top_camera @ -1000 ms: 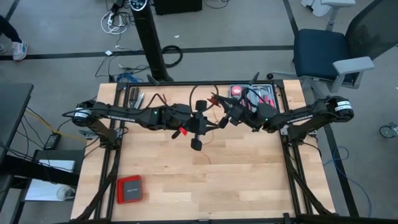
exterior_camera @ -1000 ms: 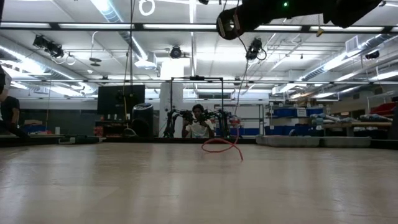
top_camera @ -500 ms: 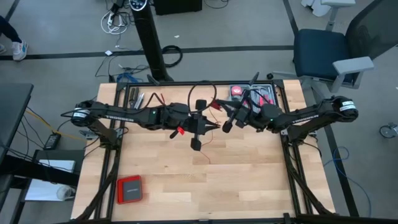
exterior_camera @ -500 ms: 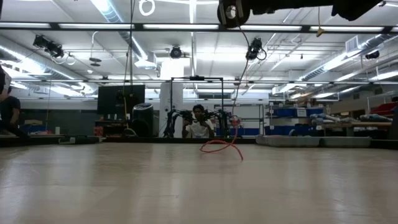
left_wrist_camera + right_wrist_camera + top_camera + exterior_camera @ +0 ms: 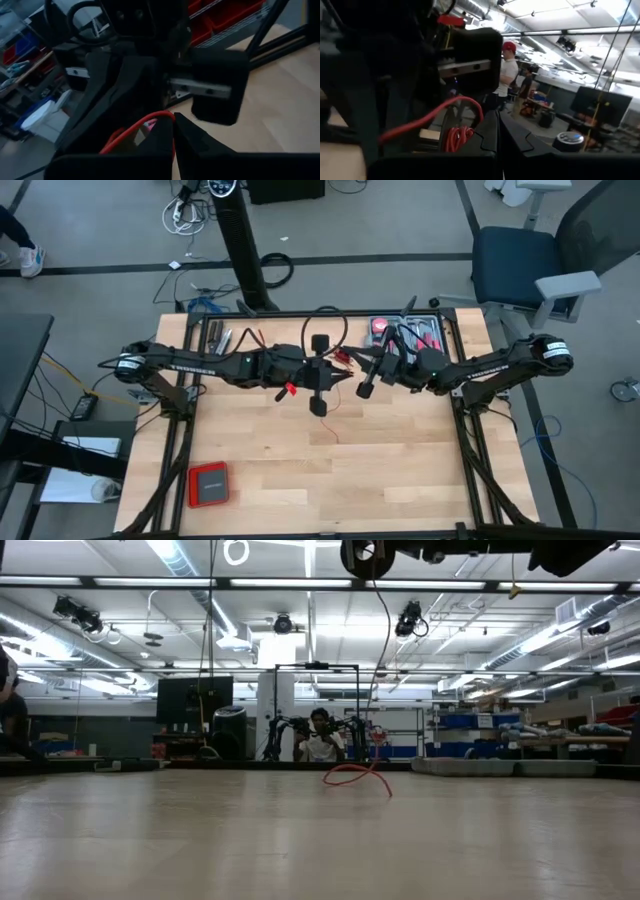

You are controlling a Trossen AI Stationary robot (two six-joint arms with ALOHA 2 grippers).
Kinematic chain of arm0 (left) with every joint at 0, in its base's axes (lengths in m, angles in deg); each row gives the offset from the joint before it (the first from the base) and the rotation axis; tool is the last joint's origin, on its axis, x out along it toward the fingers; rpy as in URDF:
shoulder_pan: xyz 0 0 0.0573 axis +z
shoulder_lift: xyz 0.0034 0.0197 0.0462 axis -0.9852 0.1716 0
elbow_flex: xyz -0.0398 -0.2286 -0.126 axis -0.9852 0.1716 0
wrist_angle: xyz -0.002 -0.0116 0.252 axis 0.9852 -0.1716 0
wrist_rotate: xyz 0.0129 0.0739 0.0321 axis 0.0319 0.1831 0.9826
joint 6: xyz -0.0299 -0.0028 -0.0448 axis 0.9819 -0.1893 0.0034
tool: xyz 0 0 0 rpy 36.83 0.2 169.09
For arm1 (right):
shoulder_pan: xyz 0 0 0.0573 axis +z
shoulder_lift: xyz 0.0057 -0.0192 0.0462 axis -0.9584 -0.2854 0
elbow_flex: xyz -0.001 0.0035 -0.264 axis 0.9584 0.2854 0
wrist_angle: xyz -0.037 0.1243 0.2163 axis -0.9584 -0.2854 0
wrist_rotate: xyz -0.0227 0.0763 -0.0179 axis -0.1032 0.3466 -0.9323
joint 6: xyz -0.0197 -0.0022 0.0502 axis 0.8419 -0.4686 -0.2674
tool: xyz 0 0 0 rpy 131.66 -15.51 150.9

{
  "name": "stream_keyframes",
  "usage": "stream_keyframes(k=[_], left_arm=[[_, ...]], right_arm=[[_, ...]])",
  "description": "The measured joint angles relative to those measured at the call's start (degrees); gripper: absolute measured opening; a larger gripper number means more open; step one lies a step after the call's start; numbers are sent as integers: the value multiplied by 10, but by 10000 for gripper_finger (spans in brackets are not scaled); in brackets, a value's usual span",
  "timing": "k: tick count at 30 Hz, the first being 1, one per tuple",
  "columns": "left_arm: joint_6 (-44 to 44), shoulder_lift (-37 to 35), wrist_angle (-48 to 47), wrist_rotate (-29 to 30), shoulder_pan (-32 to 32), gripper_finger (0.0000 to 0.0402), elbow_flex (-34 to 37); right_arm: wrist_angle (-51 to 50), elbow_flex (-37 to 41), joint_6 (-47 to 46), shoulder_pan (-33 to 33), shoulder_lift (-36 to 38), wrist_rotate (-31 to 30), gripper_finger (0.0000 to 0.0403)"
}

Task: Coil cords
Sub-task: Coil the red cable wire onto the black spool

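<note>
Both arms are raised above the middle of the wooden table [image 5: 400, 470], wrists nearly meeting near the back half. The left gripper [image 5: 322, 385] is seen closed, fingers pressed together, with the red cord [image 5: 131, 131] pinched between them; a red loop is visible arching just behind the fingertips in the left wrist view. The right gripper [image 5: 366, 380] is also closed, its fingers [image 5: 492, 134] shut flat; a red strand and a small red bundle are seen right beside them, but whether they are actually clamped cannot be told. From the table-level camera, a loose end of the cord is seen lying on the tabletop as a small curl, with a thin strand rising toward the arms overhead. A flat red box [image 5: 208, 483] is left at the front-left corner, well apart from the grippers. A tool tray [image 5: 415, 330] is seen at the back edge, behind the right arm.
</note>
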Motion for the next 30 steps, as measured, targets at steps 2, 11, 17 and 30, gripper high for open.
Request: stream_keyframes(k=[2,11,17,30], left_arm=[[0,0,2,8,0,7,0],[16,23,43,27,0,7,0],[30,56,74,50,0,7,0],[66,50,-50,77,5,7,-81]], right_arm=[[3,0,-18,0,0,-1,0],[6,0,-30,-2,-2,-11,0],[-5,0,-7,-2,-2,-12,0],[-23,0,0,-16,-2,-6,0]])
